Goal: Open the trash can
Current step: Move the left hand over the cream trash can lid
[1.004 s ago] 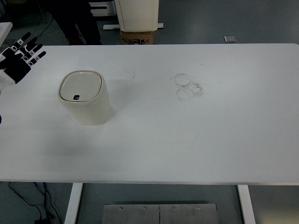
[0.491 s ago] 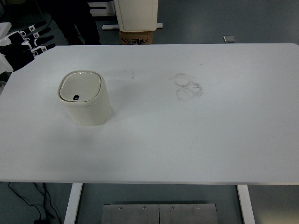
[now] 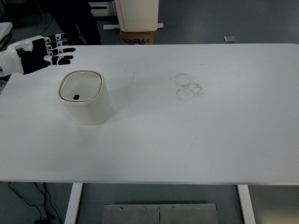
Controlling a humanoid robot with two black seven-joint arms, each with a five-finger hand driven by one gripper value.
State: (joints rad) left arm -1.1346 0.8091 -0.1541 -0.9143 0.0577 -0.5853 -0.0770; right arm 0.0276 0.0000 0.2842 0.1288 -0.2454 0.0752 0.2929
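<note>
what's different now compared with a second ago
The left hand swung from the table's left edge rightward, fingers now stretched out, hovering behind the trash can without touching it. The can stayed put, lid shut, on the table.

Only obstacle on the table [image 3: 210, 140] is the trash can [image 3: 85, 97], upright near the left edge, lid shut. Bare tabletop on all four sides of it, with a narrower strip toward the left edge. Left hand [image 3: 43, 53] hovers over the far left corner, fingers spread, apart from the can, open air between them and above the lid. Centre, right half and near edge are free; just faint ring marks [image 3: 188, 87] toward the far edge, flat.
</note>
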